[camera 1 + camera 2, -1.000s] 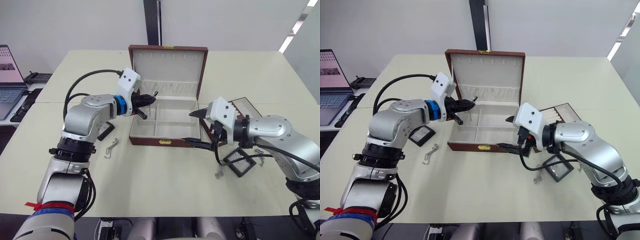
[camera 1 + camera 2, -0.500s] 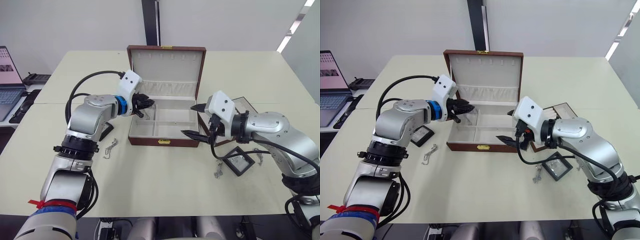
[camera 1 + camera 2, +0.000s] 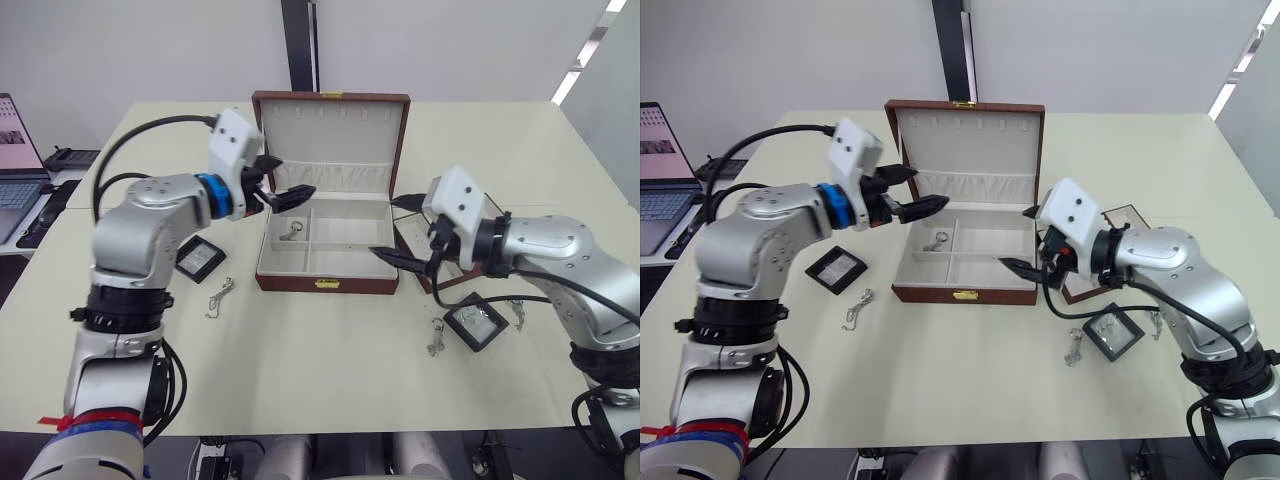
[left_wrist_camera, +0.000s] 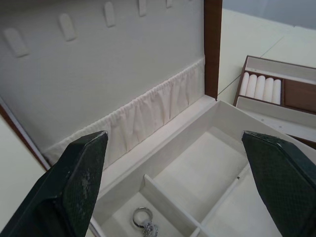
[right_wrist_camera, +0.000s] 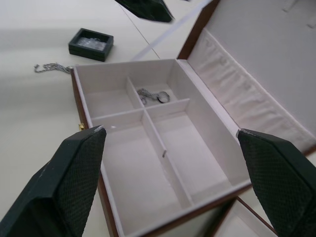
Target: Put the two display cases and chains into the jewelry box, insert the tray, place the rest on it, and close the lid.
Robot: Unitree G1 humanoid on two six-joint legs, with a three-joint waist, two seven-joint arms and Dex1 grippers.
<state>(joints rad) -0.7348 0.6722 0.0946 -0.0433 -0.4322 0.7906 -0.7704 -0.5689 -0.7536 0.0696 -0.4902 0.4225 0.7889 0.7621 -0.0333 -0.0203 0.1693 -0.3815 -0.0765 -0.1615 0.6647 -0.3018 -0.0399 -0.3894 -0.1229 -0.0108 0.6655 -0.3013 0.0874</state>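
Setting: an office or lab-type room, not a home. Evidence: two plain cream tables [image 3: 300, 370] pushed together edge to edge, forming one large work surface. Bare white walls behind the tables, with a dark vertical strip [image 3: 298, 45] running up the wall beyond the far edge. To the left of the tables, an open laptop [image 3: 20, 150] with lit screen sits on a lower side desk, a dark device [image 3: 70, 156] just beside it. Bright strip light [image 3: 578, 75] above the tables' far right corner.
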